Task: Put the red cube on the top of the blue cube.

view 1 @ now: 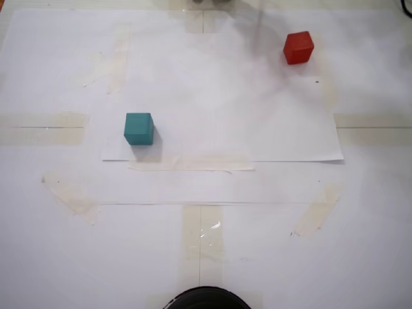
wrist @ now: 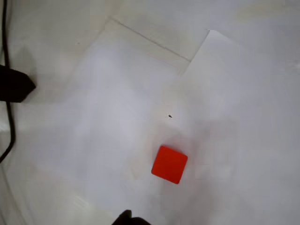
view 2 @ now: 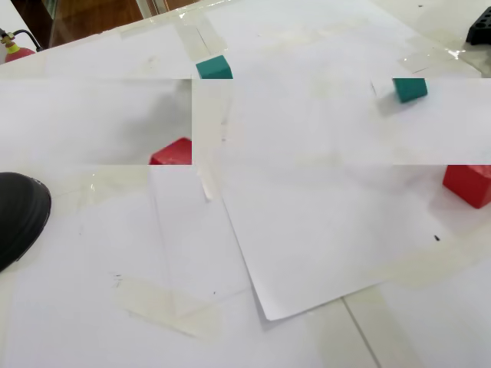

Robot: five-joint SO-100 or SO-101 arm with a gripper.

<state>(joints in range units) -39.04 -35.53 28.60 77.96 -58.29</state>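
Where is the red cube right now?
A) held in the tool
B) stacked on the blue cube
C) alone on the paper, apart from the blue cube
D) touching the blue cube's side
C. In a fixed view the red cube sits on the white paper at upper right, well apart from the blue cube at left, and the wrist view shows nothing gripping it.
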